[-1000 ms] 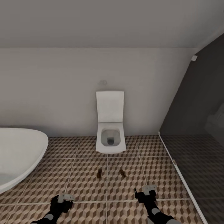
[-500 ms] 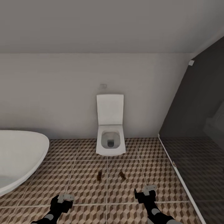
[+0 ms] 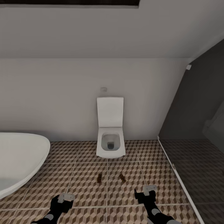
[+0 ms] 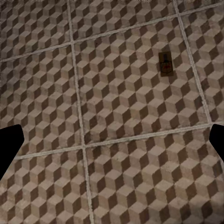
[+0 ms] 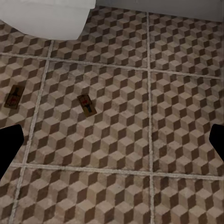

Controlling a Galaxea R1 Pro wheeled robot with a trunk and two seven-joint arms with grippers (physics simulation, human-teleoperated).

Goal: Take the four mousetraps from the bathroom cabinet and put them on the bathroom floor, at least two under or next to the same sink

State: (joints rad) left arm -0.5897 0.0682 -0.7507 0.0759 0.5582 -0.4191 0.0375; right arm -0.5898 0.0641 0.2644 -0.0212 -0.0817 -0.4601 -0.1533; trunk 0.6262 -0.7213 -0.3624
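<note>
Two mousetraps lie flat on the cube-patterned bathroom floor (image 3: 84,174), a little in front of the toilet: one mousetrap (image 3: 99,178) on the left and another mousetrap (image 3: 122,178) on the right. The left wrist view has one mousetrap (image 4: 165,64) ahead of my left gripper (image 4: 112,144). The right wrist view has both mousetraps (image 5: 86,103) (image 5: 14,97) on the tiles. My left gripper (image 3: 63,199) and right gripper (image 3: 145,191) hang low over the floor, nearer to me than the traps, both open and holding nothing. The cabinet is out of view.
A white toilet (image 3: 110,137) with its lid up stands against the back wall. A large white rounded tub (image 3: 18,161) fills the left side. A dark glass shower partition (image 3: 193,130) with a pale floor rail runs along the right.
The whole picture has slid downward and a dark strip now shows at the top, so the camera has moved. The traps lie where they were and both grippers hold the same pose.
</note>
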